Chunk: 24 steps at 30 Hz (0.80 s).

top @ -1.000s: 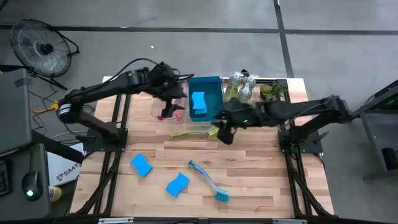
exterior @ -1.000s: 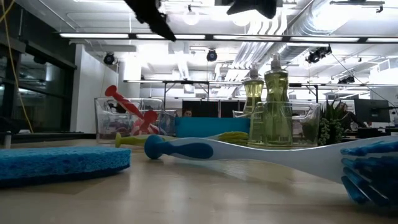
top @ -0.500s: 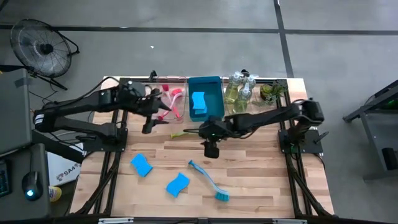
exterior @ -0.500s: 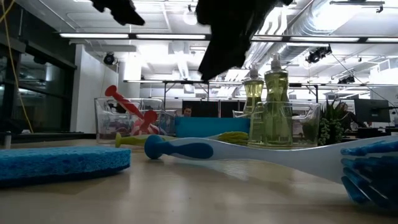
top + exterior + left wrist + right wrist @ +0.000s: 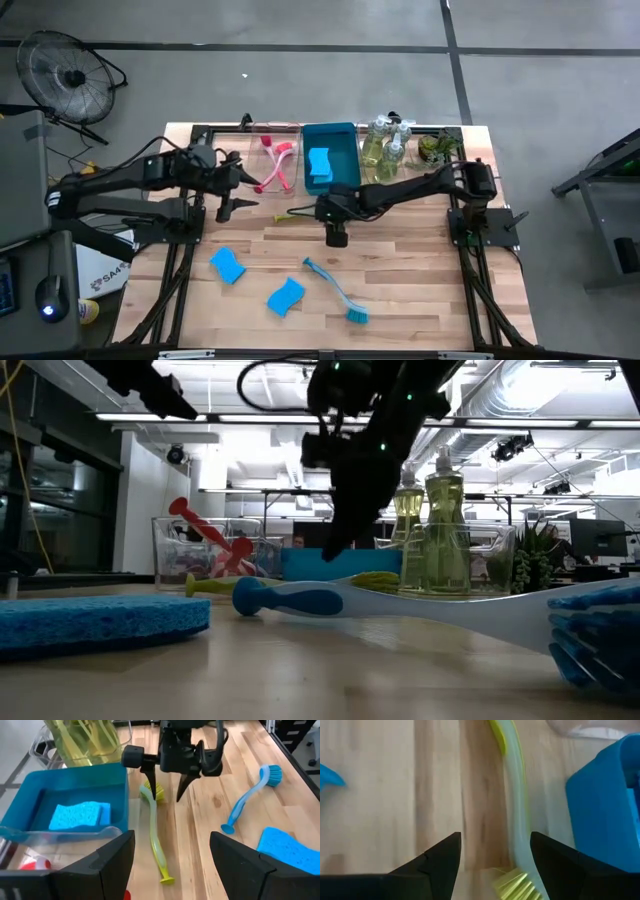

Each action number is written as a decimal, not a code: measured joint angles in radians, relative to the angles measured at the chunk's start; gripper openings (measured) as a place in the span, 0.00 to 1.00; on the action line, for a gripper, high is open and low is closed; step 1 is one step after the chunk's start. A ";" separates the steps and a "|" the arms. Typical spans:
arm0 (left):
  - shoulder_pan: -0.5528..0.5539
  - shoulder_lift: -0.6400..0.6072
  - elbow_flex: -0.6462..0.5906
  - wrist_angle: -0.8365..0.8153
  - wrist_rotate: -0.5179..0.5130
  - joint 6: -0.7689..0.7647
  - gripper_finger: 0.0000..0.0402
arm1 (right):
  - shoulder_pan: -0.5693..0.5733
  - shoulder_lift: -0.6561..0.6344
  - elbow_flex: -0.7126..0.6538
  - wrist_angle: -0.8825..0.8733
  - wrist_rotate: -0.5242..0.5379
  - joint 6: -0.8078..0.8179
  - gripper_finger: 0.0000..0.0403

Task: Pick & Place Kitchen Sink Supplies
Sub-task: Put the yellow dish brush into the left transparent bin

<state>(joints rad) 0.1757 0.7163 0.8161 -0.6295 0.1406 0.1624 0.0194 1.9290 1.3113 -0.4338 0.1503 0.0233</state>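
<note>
At table centre, just in front of the blue bin [image 5: 330, 157], the right gripper [image 5: 336, 232] hangs over the wood with its jaws parted and nothing between them; in its wrist view both fingers [image 5: 439, 862] stand apart over bare boards, with the yellow-green brush [image 5: 514, 827] lying just beside one of them, not gripped. That brush [image 5: 312, 212] lies flat at the gripper's 10 o'clock, its handle running toward the left arm, its bristle head nearest the gripper. At 12 o'clock the bin holds two blue sponges [image 5: 319, 164]. At 1 o'clock the pump bottles [image 5: 385, 142] stand upright in a clear tray. At 11 o'clock two pink brushes rest in another clear tray [image 5: 200, 549]. At 6 o'clock the teal brush [image 5: 334, 288] lies on the table, head toward the front edge; two loose sponges [image 5: 227, 266] [image 5: 285, 296] lie at about 7 and 8 o'clock. The left gripper [image 5: 226, 203] waits at 9 o'clock, well apart from the brush, fingers [image 5: 112, 860] spread and empty.
</note>
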 joint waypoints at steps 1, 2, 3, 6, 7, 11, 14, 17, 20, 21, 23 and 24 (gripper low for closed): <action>0.000 -0.007 -0.006 -0.001 0.000 -0.009 0.63 | -0.001 0.007 0.000 0.000 0.008 -0.008 0.58; 0.000 -0.014 -0.011 -0.001 -0.001 -0.011 0.63 | -0.002 0.013 0.000 -0.002 0.021 -0.015 0.58; 0.000 -0.020 -0.014 0.000 -0.002 -0.012 0.63 | -0.004 0.018 0.000 -0.001 0.034 -0.025 0.58; 0.000 -0.033 -0.022 0.000 -0.002 -0.014 0.63 | -0.014 0.033 0.000 0.005 0.041 -0.047 0.58; 0.000 -0.035 -0.025 0.000 -0.001 -0.014 0.63 | -0.017 0.039 0.000 0.005 0.039 -0.053 0.58; 0.000 -0.039 -0.027 0.000 -0.002 -0.015 0.63 | -0.034 0.072 0.000 0.010 0.003 -0.058 0.57; 0.000 -0.039 -0.027 0.000 -0.002 -0.015 0.63 | -0.040 0.086 0.000 0.005 -0.002 -0.051 0.54; 0.000 -0.039 -0.027 0.000 -0.002 -0.017 0.63 | -0.040 0.086 0.000 0.007 0.000 -0.050 0.50; 0.000 -0.039 -0.027 0.000 -0.002 -0.017 0.63 | -0.039 0.086 0.000 -0.002 -0.001 -0.049 0.45; 0.000 -0.039 -0.027 0.000 -0.003 -0.018 0.63 | -0.039 0.086 0.000 -0.009 -0.006 -0.048 0.43; 0.000 -0.039 -0.027 0.000 -0.005 -0.021 0.63 | -0.036 0.086 0.000 -0.022 -0.020 -0.047 0.38; 0.000 -0.039 -0.027 0.000 -0.006 -0.021 0.63 | -0.034 0.086 0.000 -0.031 -0.021 -0.047 0.35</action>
<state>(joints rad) 0.1757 0.6771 0.7887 -0.6300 0.1349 0.1412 -0.0144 2.0155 1.3115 -0.4648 0.1288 -0.0235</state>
